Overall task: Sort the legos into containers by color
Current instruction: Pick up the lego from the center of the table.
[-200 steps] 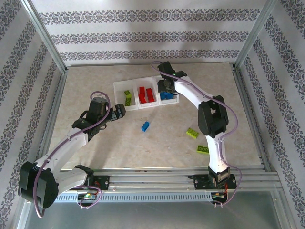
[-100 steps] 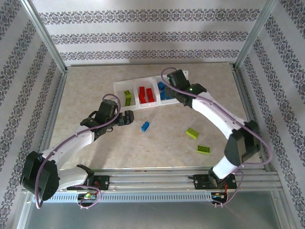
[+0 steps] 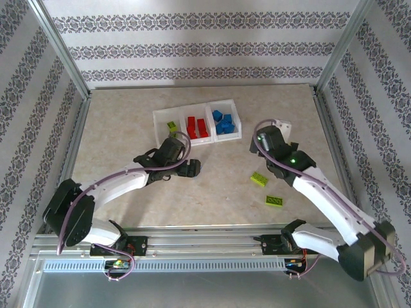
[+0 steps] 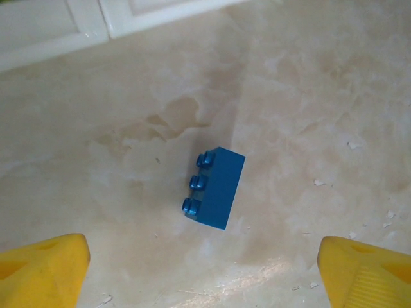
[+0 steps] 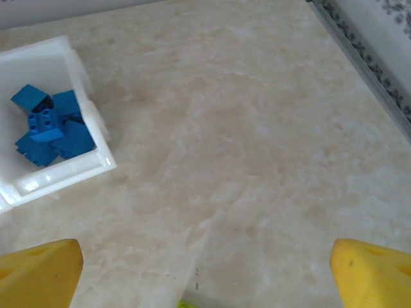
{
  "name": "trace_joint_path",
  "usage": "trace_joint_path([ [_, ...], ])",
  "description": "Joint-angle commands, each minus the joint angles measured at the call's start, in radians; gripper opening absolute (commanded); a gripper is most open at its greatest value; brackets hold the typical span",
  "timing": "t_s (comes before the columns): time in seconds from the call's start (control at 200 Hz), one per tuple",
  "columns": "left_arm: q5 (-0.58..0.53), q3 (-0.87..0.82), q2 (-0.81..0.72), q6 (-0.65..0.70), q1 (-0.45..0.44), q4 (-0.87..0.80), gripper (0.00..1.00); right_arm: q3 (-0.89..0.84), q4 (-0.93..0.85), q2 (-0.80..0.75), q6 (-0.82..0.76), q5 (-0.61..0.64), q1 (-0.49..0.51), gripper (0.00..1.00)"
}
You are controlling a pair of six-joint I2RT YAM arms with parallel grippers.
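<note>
Legos [image 3: 191,125] lie partly in the tray [image 3: 164,119] and partly out on the table [image 3: 122,128]; the tray is three little white boxes joined in a row.

The left box holds two green bricks [image 3: 172,126]; the middle box holds red bricks [image 3: 201,128] side by side; the right box holds a heap of blue bricks [image 3: 223,122] (some lie on top of others, so I cannot count them well).

Three bricks are out of the tray. A blue brick [image 4: 214,187] lies on the table just in front of the tray, tipped on its side with three bumps facing sideways. Two green ones lie in front of the tray and off to its right; the green block [image 3: 259,178] is nearer the tray and the green plate [image 3: 274,201] is farther from it.

The left gripper [image 4: 204,273] hangs over the blue brick, in front of the tray's middle box; its yellow fingers [image 4: 42,269] stand wide apart, one on each side of the brick, and neither touches it; it holds nothing.

The right gripper [image 5: 205,273] is up in the air to the right of the tray, just past the box of blue bricks; its own yellow fingers [image 5: 38,269] stand wide apart too, with bare table between them; it holds nothing.
</note>
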Motion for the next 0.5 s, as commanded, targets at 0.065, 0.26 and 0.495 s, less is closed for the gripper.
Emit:
trace_joint_path([
  [0.065, -0.002, 0.058, 0.078, 0.039, -0.037, -0.008, 0.85, -0.117, 0.016, -0.147, 0.098, -0.047, -0.058, 0.98],
  [0.26, -0.01, 0.125, 0.177, 0.07, -0.063, -0.043, 0.8, -0.197, 0.015, -0.237, 0.109, -0.079, -0.11, 0.98],
  [0.495, -0.061, 0.168, 0.26, 0.067, -0.066, -0.073, 0.69, -0.218, 0.011, -0.234, 0.118, -0.149, -0.148, 0.98],
])
